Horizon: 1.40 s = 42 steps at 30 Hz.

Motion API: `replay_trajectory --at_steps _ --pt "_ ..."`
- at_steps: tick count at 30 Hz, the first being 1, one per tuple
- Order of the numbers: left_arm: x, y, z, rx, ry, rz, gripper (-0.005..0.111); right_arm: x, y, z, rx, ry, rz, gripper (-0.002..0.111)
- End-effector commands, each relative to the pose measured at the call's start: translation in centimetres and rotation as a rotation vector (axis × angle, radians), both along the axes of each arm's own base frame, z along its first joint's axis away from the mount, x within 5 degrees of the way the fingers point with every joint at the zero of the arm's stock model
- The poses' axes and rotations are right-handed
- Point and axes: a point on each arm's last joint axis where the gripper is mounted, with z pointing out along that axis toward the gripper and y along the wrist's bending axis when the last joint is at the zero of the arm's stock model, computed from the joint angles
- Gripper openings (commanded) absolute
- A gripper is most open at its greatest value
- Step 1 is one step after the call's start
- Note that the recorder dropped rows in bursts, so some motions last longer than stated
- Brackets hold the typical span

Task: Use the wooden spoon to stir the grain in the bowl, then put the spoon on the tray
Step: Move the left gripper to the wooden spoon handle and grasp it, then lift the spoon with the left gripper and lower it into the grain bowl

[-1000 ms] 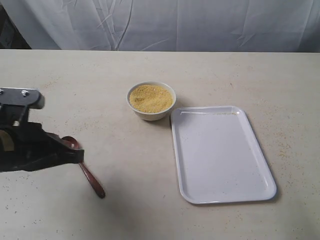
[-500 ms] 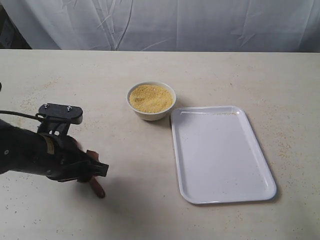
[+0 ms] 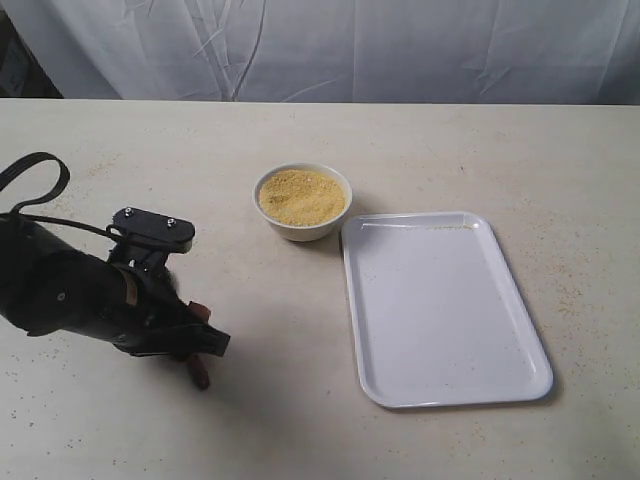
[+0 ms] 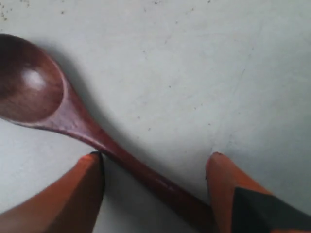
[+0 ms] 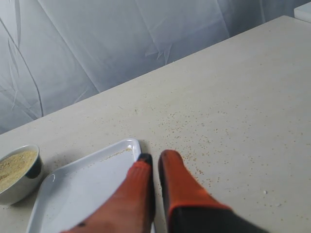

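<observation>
The dark wooden spoon (image 4: 73, 124) lies flat on the table at the left. My left gripper (image 4: 155, 155) is open and low over it, one orange finger on each side of the slim handle, not clamped. From the exterior view only the handle tip of the spoon (image 3: 200, 376) shows below the left gripper (image 3: 205, 345). The white bowl (image 3: 302, 226) of yellow grain (image 3: 301, 195) stands mid-table, next to the tray (image 3: 440, 310), which holds nothing. My right gripper (image 5: 156, 156) is shut on nothing, raised, and is out of the exterior view.
Loose grains are scattered on the beige table (image 3: 450, 150), mostly around the tray's right side. A white cloth backdrop (image 3: 350, 45) hangs behind the table's far edge. The bowl (image 5: 22, 182) also shows in the right wrist view.
My left arm has swung right and lowered over the spoon, covering its round end; the open fingers now straddle the handle. The spoon, bowl and tray have not moved.
</observation>
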Motion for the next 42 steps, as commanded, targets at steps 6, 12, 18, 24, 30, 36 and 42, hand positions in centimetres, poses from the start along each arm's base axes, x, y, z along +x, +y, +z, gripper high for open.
replay_trajectory --at_steps 6,12,18,24,30,36,42 --pt "-1.0 0.9 -0.8 0.154 0.095 -0.103 0.0 0.0 0.0 0.1 -0.006 -0.015 -0.004 0.009" --pt "0.6 2.1 3.5 0.406 0.043 -0.183 0.0 0.0 0.0 0.1 -0.006 -0.015 -0.004 0.009" --pt "4.2 0.4 11.6 0.361 -0.323 -0.246 0.0 0.0 0.0 0.1 -0.006 -0.015 -0.004 0.009" --pt "7.7 -2.7 13.4 0.42 -0.514 -0.566 0.0 0.0 0.0 0.1 -0.006 -0.015 -0.004 0.009" --pt "10.9 -4.6 10.5 0.582 -0.435 -0.762 0.0 0.0 0.0 0.1 -0.006 -0.015 -0.004 0.009" --pt "12.0 -6.0 8.0 0.704 -0.401 -0.916 0.0 0.0 0.0 0.1 -0.006 -0.015 -0.004 0.009" --pt "13.0 -6.4 6.5 0.852 -0.356 -0.989 0.0 0.0 0.0 0.1 -0.006 -0.015 -0.004 0.009"
